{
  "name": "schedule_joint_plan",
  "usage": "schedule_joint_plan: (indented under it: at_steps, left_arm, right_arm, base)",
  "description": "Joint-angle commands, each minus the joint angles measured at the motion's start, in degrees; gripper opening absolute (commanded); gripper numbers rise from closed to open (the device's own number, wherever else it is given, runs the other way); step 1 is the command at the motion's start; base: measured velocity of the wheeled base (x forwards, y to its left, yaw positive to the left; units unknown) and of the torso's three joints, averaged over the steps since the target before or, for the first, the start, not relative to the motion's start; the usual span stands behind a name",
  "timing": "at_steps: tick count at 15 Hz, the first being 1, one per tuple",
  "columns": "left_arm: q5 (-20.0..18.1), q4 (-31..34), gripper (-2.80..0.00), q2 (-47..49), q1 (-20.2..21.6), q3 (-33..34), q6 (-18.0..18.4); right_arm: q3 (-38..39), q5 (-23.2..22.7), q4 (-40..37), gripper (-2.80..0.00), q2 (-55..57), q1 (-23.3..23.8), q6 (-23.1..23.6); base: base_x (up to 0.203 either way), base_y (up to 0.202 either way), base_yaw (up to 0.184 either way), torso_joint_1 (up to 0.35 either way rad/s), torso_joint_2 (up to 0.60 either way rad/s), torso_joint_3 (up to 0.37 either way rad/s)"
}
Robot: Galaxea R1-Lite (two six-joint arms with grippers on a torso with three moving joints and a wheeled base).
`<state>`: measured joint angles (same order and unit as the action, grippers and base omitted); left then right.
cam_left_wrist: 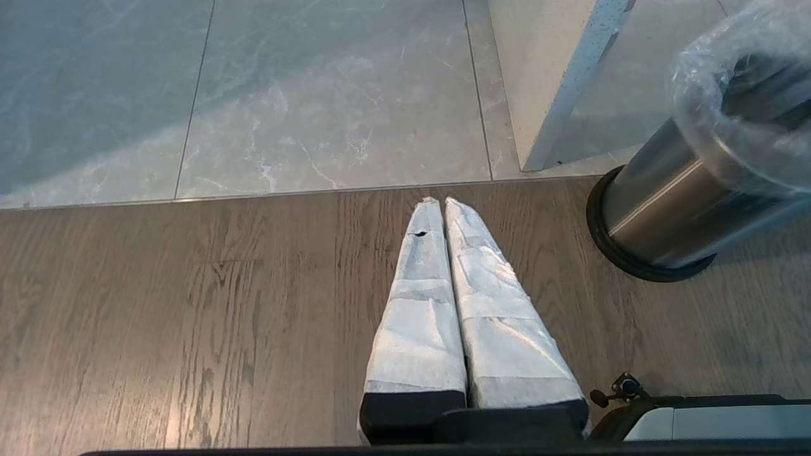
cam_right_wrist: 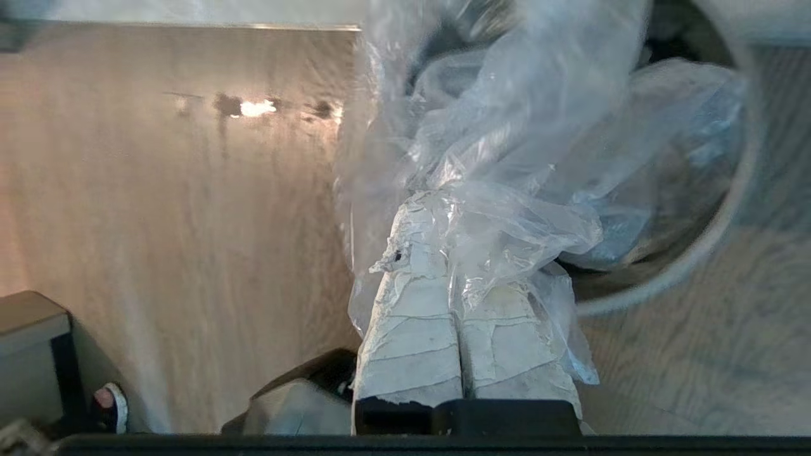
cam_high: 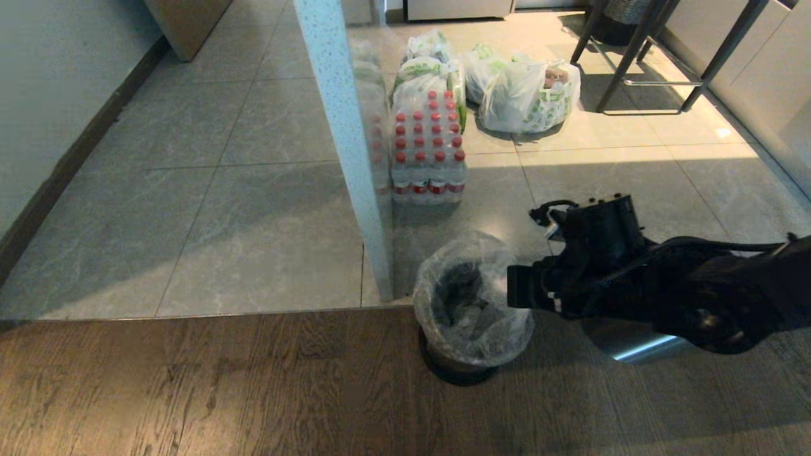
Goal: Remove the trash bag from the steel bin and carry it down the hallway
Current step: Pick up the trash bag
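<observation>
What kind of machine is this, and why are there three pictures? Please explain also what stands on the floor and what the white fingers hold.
It is a wheeled robot with two arms, each ending in a two-fingered gripper. One picture comes from a camera on its head, looking down at the floor; the other two come from cameras on its wrists, just behind the fingers.

On the wooden floor stands a small steel bin lined with a clear trash bag. On the tiles behind it are a pack of water bottles and white grocery bags. A white pillar rises beside the bin.

The right gripper has its taped fingers closed on a bunch of the bag's plastic at the bin's rim. The left gripper is shut, holds nothing, and points at bare floor beside the bin.
</observation>
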<state>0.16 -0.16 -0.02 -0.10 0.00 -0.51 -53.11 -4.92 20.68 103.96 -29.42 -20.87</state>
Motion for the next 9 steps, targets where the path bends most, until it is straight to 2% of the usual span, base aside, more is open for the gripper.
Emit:
schedule_joint_plan:
  at_steps: [1,9]
  left_arm:
    - [0.0,0.0,-2.8,0.0,0.0,0.1,0.0]
    - [0.0,0.0,-2.8,0.0,0.0,0.1,0.0]
  right_arm:
    - [1.0,0.0,-2.8,-2.8,-9.0,-0.2,0.3]
    - [0.6,-0.2,-9.0,-2.8,-22.2,-0.5,0.6]
  base:
    - [0.0,0.0,0.0,0.0,0.0,0.0]
    - [0.0,0.0,0.0,0.0,0.0,0.0]
